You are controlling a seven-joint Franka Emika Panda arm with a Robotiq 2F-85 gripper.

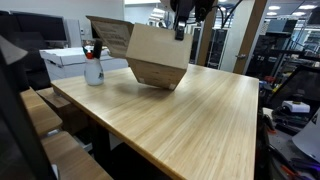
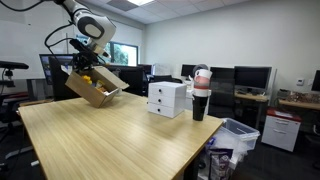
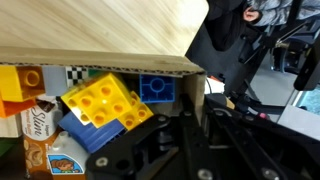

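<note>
A cardboard box (image 1: pixel 155 57) hangs tilted above the wooden table (image 1: pixel 200 120); it also shows in an exterior view (image 2: pixel 93 87). My gripper (image 1: pixel 181 30) is shut on the box's side wall (image 3: pixel 183 95), one finger inside and one outside. In the wrist view the box holds yellow building blocks (image 3: pixel 105 102), a blue block (image 3: pixel 155 88), an orange block (image 3: pixel 10 85) and a packet with a printed label (image 3: pixel 45 140). The fingertips are partly hidden by the wall.
A cup stands near the table's far corner, seen as a dark cup with a pink-and-white top (image 2: pixel 200 95). A white drawer box (image 2: pixel 166 98) sits beside it. Desks with monitors (image 2: pixel 250 78) and a bin (image 2: pixel 235 135) stand beyond.
</note>
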